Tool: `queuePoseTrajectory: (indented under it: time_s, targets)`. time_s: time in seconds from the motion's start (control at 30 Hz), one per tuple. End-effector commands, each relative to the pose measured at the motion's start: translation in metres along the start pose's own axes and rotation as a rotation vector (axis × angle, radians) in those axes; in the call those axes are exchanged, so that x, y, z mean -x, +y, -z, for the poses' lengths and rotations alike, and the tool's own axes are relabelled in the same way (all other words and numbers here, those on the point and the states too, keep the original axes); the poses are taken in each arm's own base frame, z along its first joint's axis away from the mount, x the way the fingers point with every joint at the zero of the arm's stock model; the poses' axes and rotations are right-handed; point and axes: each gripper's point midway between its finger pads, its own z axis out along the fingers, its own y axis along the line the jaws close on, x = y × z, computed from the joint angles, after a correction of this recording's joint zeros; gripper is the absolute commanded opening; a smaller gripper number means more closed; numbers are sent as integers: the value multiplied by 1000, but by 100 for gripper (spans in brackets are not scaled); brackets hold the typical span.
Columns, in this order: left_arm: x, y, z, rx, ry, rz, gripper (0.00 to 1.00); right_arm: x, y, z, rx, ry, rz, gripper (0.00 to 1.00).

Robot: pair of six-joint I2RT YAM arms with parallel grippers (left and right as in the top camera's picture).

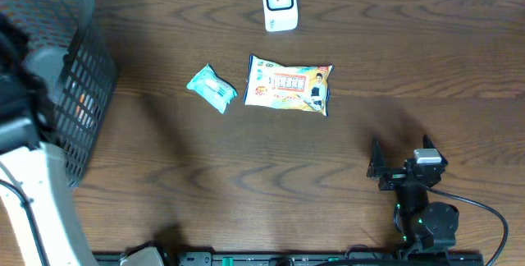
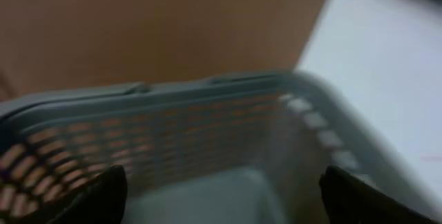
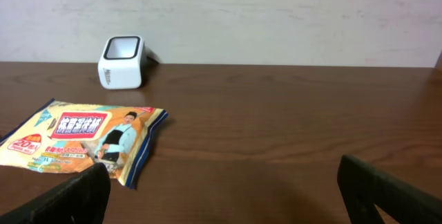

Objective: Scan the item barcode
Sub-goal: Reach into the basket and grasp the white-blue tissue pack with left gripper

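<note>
Looking at the wooden table (image 1: 246, 200) right now, so here's what's what. The white barcode scanner (image 1: 279, 3) stands upright at the far edge, close to the wall. Nearer the middle lies a flat snack packet (image 1: 289, 85), yellow-orange with a cartoon guy on it, printed side up. It's a bit in front of the scanner and not touching it. Just to its left is a small teal packet (image 1: 212, 88), close by but apart from the bigger one. Can't spot a barcode on either from where I am.

The right gripper (image 3: 224, 195) sits low over the near right part of the table, pointed toward the snack packet and scanner and well back from both. Its jaws are spread wide with nothing between them.

The left gripper (image 2: 224, 196) is above the grey mesh basket (image 1: 82, 69) at the left end, jaws also wide apart and holding nothing. Something orange shows through the mesh, can't tell what.
</note>
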Motion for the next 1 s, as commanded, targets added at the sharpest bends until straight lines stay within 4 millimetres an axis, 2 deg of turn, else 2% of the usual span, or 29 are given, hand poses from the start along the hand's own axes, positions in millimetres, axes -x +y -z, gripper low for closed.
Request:
queuePoseTrajectory:
  time_s: [0.0, 0.07, 0.1, 0.2, 0.37, 0.5, 0.53, 0.7, 0.87, 0.97]
  targets:
    - [-22, 5, -33, -141, 145, -60, 88, 0, -1, 0, -5, 0, 4, 99]
    - [-35, 6, -45, -247, 235, -58, 88, 0, -1, 0, -5, 0, 4, 99]
    - [-41, 13, -51, -260, 275, -35, 88, 0, -1, 0, -5, 0, 4, 99]
    - [-57, 44, -67, -196, 362, 9, 88, 0, -1, 0, -5, 0, 4, 99]
    - [-100, 86, -79, -96, 533, 3, 88, 0, -1, 0, -5, 0, 4, 99]
    - [-131, 102, -86, -47, 650, 21, 58, 0, -1, 0, -5, 0, 4, 99]
    - [-140, 104, -87, -40, 680, 23, 56, 0, -1, 0, -5, 0, 4, 99]
    - [-174, 112, -88, -7, 811, 26, 56, 0, -1, 0, -5, 0, 4, 99]
    - [-207, 139, -81, 135, 945, -23, 57, 0, -1, 0, -5, 0, 4, 99]
    - [-221, 146, -77, 169, 1007, -35, 57, 0, -1, 0, -5, 0, 4, 99]
